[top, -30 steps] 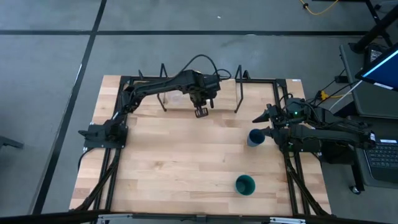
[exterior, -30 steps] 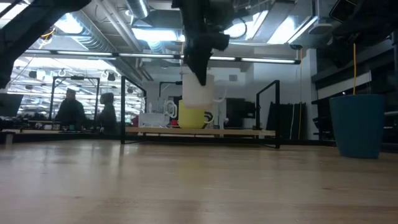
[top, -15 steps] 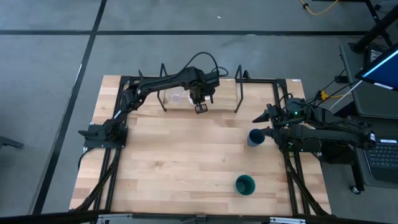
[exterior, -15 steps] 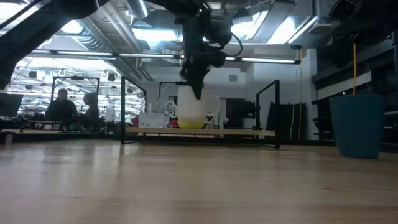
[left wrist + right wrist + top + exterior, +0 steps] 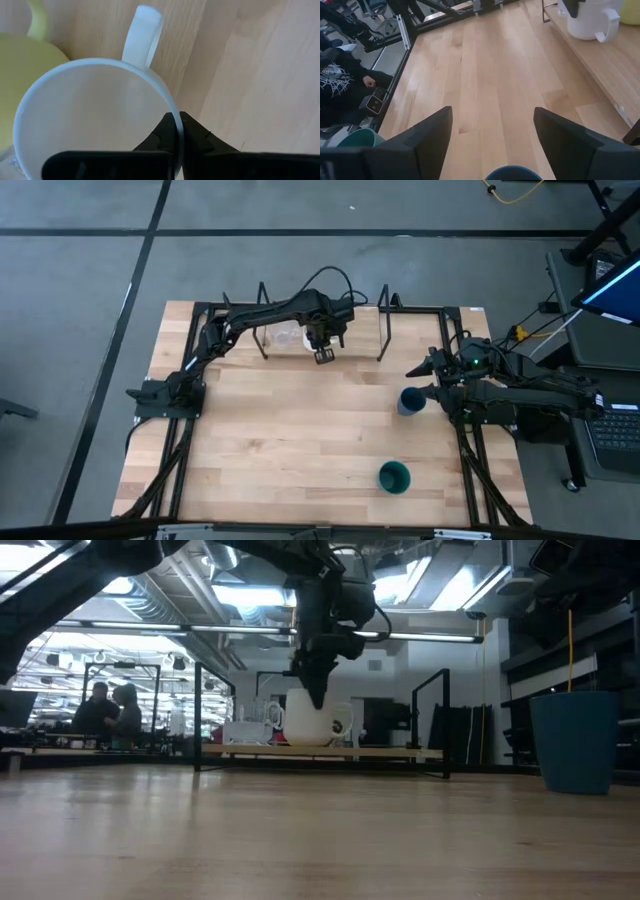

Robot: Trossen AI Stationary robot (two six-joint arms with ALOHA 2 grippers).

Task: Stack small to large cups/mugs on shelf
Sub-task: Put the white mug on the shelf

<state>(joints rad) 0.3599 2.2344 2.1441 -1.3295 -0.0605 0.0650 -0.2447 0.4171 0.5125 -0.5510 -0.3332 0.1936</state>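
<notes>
The left gripper [image 5: 176, 131] pinched the rim of the glossy white ceramic mug [image 5: 312, 724], seated on the narrow light-wood shelf [image 5: 320, 752] at the far side. The placing step looked nearly finished; next, release and lift clear. The right gripper [image 5: 420, 370] waited open.

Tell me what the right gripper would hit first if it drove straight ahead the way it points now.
The right gripper stands open, facing bare tabletop. The dark blue cup sits between its fingers. The way looks free; farthest along stands the table's black frame, though depth is unclear.
</notes>
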